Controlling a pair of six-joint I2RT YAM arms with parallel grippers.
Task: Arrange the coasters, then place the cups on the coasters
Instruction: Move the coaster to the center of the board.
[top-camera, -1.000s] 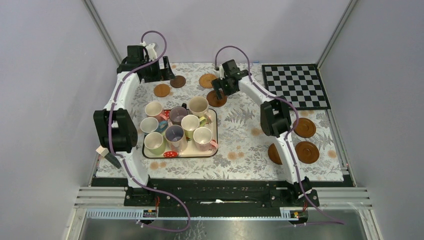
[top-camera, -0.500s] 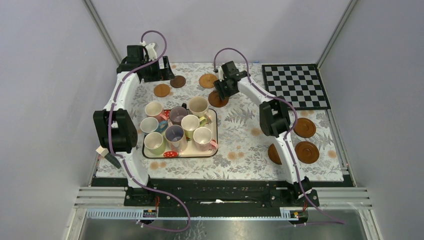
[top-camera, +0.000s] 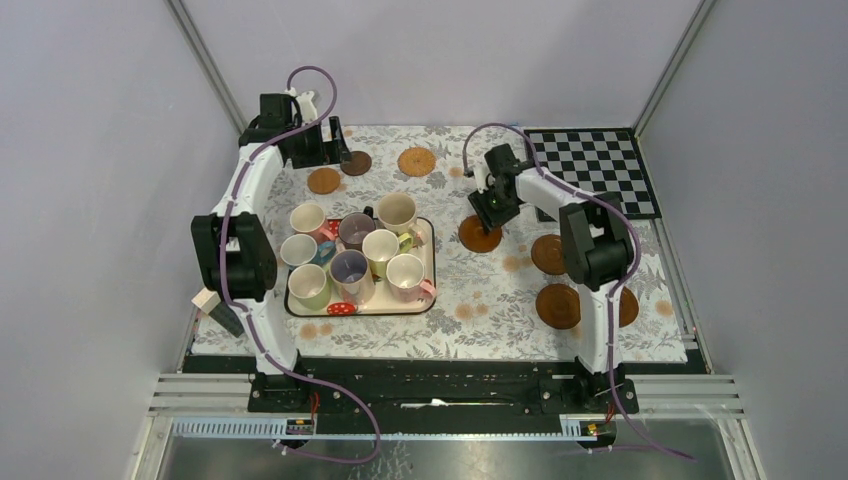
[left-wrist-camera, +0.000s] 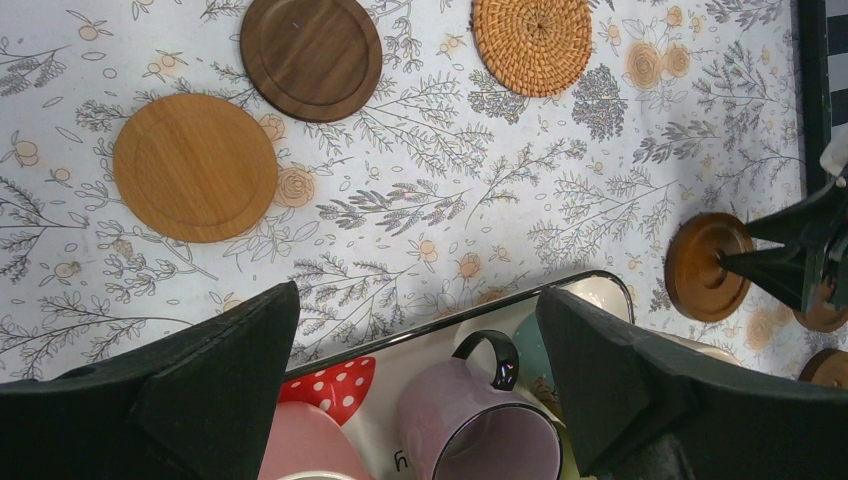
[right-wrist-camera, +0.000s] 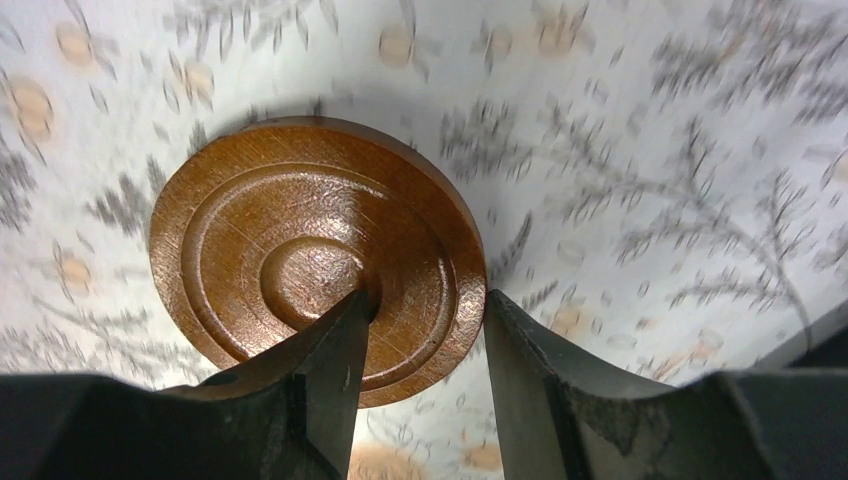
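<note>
My right gripper (top-camera: 492, 210) (right-wrist-camera: 425, 300) is shut on a ridged brown coaster (top-camera: 480, 235) (right-wrist-camera: 315, 255). One finger lies on the coaster's top and the other outside its rim, and it hangs just off the cloth right of the tray. More coasters lie about: tan (top-camera: 324, 181), dark (top-camera: 356, 163), woven (top-camera: 416, 161), and others (top-camera: 548, 254) (top-camera: 558, 306) by the right arm. Several cups (top-camera: 381, 247) stand packed on the tray (top-camera: 360, 313). My left gripper (top-camera: 335, 140) (left-wrist-camera: 418, 295) is open at the back left. In its wrist view a purple cup (left-wrist-camera: 480, 430) lies below.
A black-and-white checkerboard mat (top-camera: 595, 170) lies at the back right corner. The floral tablecloth (top-camera: 470, 290) covers the table. Another brown coaster (top-camera: 627, 306) is half hidden behind the right arm's elbow. Grey walls close in on three sides.
My right gripper closed on the ridged coaster beside the tray's far corner and carried it right and toward the near side. The left arm has barely shifted.
</note>
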